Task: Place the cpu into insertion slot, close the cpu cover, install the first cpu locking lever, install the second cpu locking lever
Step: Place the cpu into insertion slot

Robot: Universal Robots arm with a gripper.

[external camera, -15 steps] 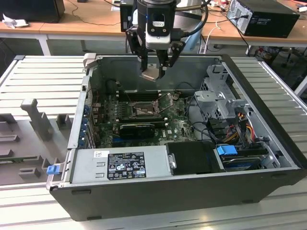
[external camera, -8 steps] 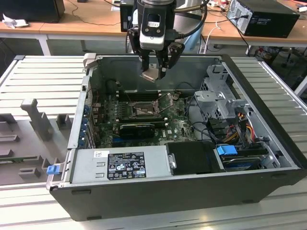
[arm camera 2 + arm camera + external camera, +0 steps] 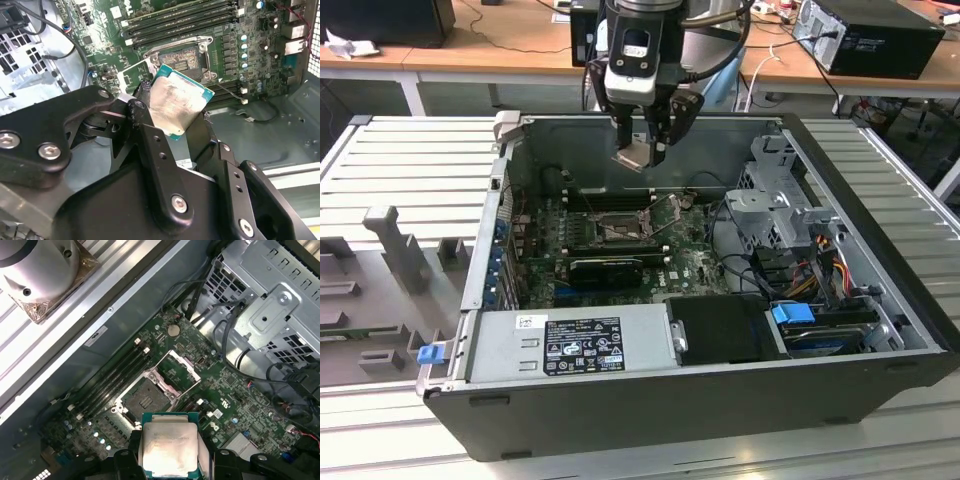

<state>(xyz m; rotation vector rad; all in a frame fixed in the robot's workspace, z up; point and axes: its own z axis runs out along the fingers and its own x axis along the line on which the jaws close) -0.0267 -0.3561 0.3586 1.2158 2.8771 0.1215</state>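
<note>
My gripper (image 3: 642,150) hangs above the open computer case, shut on the cpu (image 3: 632,157), a flat square chip with a silvery top held tilted. In both wrist views the cpu (image 3: 175,102) (image 3: 169,447) sits between the black fingers (image 3: 145,130). Below it on the green motherboard lies the insertion slot (image 3: 617,228) (image 3: 182,59) (image 3: 145,400), its dark pin field uncovered. The cpu cover (image 3: 177,371) (image 3: 667,212) stands swung up beside the slot. A thin wire locking lever (image 3: 227,92) sticks out next to the socket.
Long black memory slots (image 3: 605,198) run behind the socket and a black expansion card (image 3: 605,268) lies in front. A grey power supply (image 3: 570,340), a metal drive cage (image 3: 770,200) and loose cables (image 3: 820,260) stand within the case walls (image 3: 490,230).
</note>
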